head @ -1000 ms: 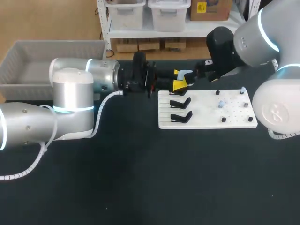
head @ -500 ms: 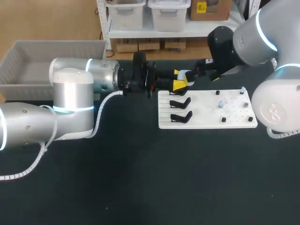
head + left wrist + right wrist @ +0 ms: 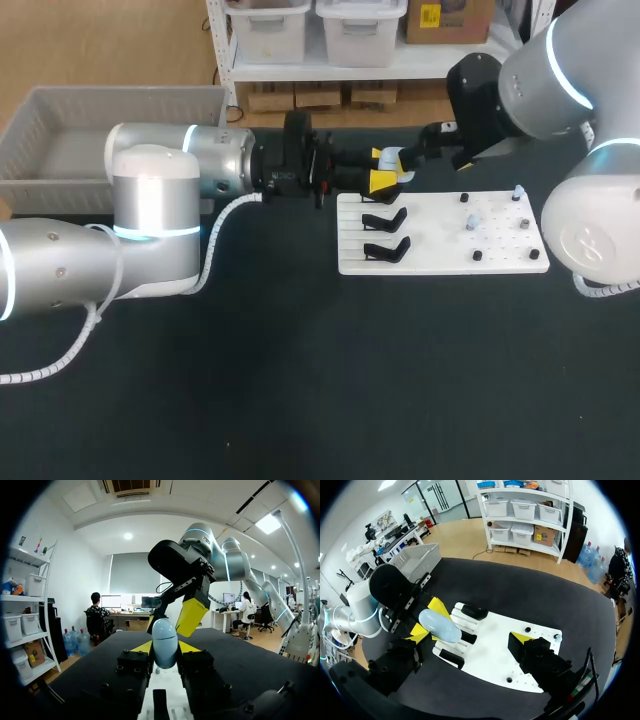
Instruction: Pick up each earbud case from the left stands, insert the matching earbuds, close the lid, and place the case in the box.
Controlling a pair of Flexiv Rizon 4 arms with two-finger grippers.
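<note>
Clamping earbud case point(image 3: 164, 641), left pincer point(image 3: 165, 649).

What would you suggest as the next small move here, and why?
The left tool grips the pale blue case, lid apparently closed, with the open right tool beside it; probably ease that tool onto the lid to open it.

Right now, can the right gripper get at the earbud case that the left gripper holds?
Probably yes: the right gripper is open close by the earbud case, and the left gripper clamps only one end.
</note>
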